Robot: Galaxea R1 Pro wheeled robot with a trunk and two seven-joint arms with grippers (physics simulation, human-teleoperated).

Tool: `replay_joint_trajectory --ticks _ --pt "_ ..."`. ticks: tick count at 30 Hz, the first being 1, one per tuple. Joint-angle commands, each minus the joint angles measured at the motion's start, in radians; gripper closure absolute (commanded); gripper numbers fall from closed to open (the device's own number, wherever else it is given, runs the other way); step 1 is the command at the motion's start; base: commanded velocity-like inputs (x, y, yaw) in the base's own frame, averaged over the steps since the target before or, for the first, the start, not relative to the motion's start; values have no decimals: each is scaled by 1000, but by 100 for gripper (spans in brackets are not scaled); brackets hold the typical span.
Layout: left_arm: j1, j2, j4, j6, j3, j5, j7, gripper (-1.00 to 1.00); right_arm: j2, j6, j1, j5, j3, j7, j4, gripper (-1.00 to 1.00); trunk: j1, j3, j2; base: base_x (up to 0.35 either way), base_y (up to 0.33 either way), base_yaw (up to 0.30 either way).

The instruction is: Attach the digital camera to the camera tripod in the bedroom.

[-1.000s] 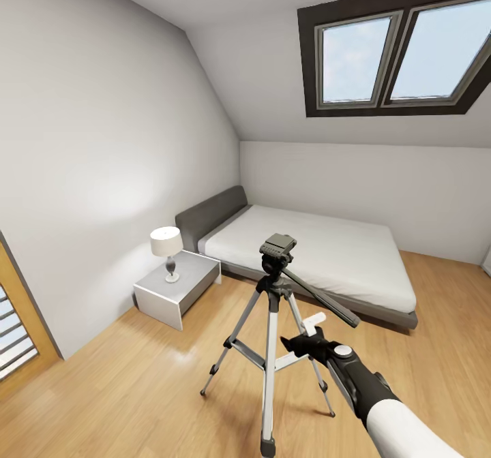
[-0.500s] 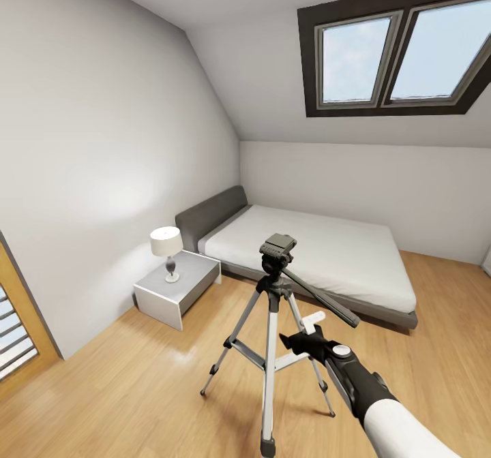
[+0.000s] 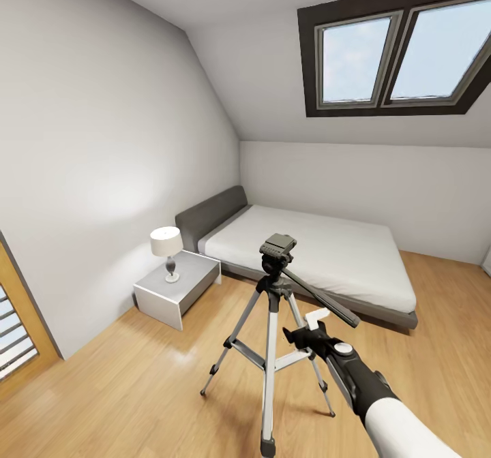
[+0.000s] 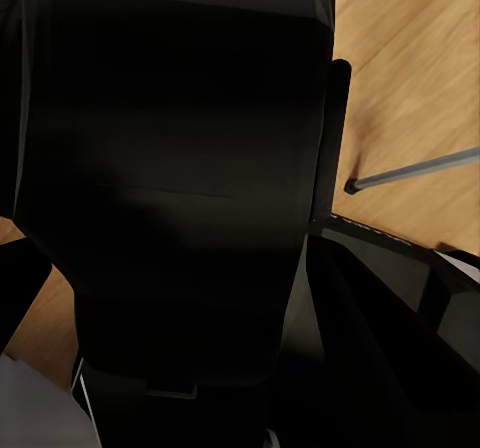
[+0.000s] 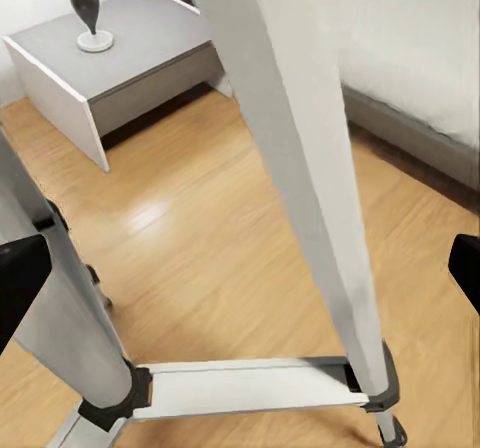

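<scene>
The camera tripod point(image 3: 271, 322) stands on the wood floor in front of the bed, silver legs spread, with its black pan head point(image 3: 277, 247) on top and a long handle point(image 3: 320, 298) sloping down to the right. My right gripper point(image 3: 294, 337) is low beside the right-hand legs. In the right wrist view it point(image 5: 243, 273) is open, with a silver leg point(image 5: 300, 168) rising between its black fingertips point(image 5: 20, 283) and nothing touching them. The digital camera is at my left gripper. The left wrist view is mostly the camera's black body, with a tripod leg point(image 4: 420, 168) beyond it.
A grey-framed low bed point(image 3: 320, 253) lies behind the tripod. A grey nightstand point(image 3: 177, 287) with a lamp point(image 3: 166, 243) stands at the left wall. A skylight point(image 3: 402, 56) sits in the sloped ceiling. A wooden door frame point(image 3: 20, 322) is at the far left.
My right gripper has risen slightly. The tripod and the view have not moved.
</scene>
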Motion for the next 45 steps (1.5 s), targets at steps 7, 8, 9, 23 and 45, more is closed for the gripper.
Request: replay_joint_trajectory --ticks 7,8,9,23,45 --pt "0 0 1 -2 -9 7 -2 100 -6 2 0 -33 -2 -41 -17 -100 0 0 -1 0 0 0" --pt "0 0 0 -2 -9 7 -2 100 -7 2 0 -34 -2 -43 -18 -100 0 0 -1 0 0 0" --pt "0 0 1 -2 -9 7 -2 100 -7 2 0 -36 -2 -44 -19 -100 0 0 -1 0 0 0" --pt "0 2 0 -2 -9 7 -3 100 25 1 -34 -44 -2 -61 -15 -100 0 0 -1 0 0 0" --pt "0 2 0 -2 -9 7 -3 100 34 -75 -101 -43 0 -64 100 -100 0 0 -1 0 0 0"
